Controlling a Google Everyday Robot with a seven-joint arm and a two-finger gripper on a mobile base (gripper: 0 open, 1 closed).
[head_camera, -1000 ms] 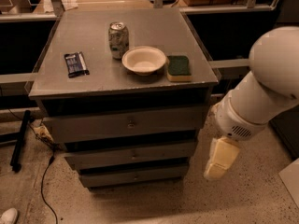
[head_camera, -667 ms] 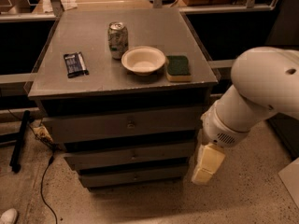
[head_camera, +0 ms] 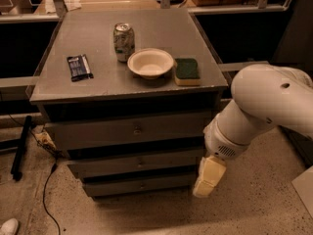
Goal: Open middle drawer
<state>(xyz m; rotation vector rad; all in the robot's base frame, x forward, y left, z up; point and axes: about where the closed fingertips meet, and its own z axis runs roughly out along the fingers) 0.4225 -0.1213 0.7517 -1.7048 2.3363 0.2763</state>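
The arm (head_camera: 264, 106) has swung left and lower since a second ago. Its gripper (head_camera: 209, 176) now hangs at the right end of the cabinet (head_camera: 122, 89), overlapping the end of the drawer fronts. Whether it is apart or together cannot be told.

The middle drawer (head_camera: 117, 166) is shut between the top drawer (head_camera: 98, 132) and bottom drawer (head_camera: 122, 186). Its knob (head_camera: 140, 164) is in plain view, well left of the gripper.

On the cabinet top stand a bowl (head_camera: 150, 62), a sponge (head_camera: 187, 71) just beside it, a can (head_camera: 123, 42) and a dark packet (head_camera: 79, 66). A cable (head_camera: 46, 190) trails on the floor at left.
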